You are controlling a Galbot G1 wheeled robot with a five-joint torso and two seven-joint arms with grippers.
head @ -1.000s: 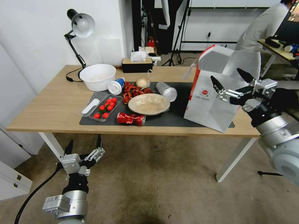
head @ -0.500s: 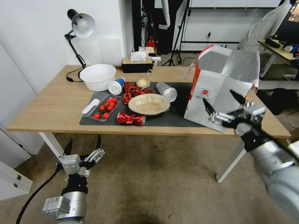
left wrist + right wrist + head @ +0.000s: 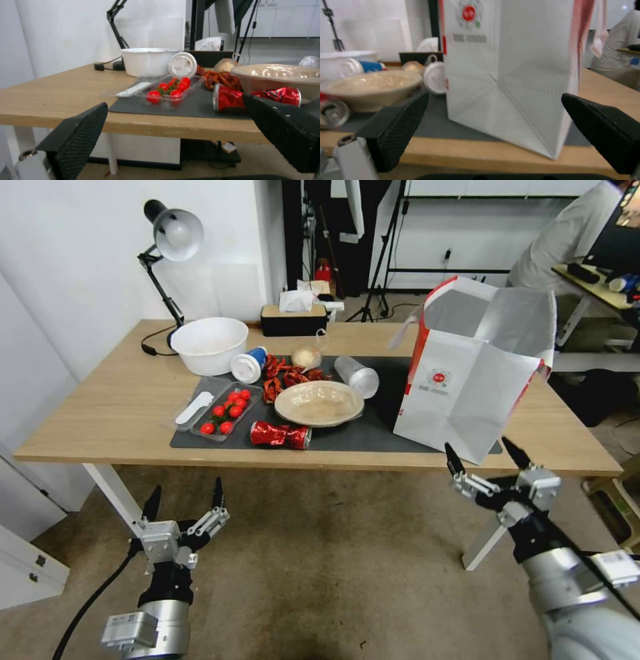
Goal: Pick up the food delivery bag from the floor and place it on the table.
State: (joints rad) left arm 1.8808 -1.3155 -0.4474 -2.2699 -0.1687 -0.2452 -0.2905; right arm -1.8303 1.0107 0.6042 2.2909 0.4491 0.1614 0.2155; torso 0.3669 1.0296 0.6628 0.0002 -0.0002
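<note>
- Food delivery bag [image 3: 467, 380] stands upright on the table [image 3: 120, 407], right end, its base partly on the dark mat [image 3: 387, 427], one corner close to the near edge.
- Right gripper [image 3: 485, 468] is at about tabletop height, in front of the bag; fingers spread wide, nothing held.
- Left gripper [image 3: 185, 505] is at about tabletop height, in front of the table, fingers apart, empty.
- Bag's strap handles appear slack at its far side; detail indistinct.

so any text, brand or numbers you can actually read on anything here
None can be quoted.
Food delivery bag: round red logo with a printed line under it, too blurred to read.
Crushed red can: printing too small to read.
Blue-and-white cup: no readable label.
</note>
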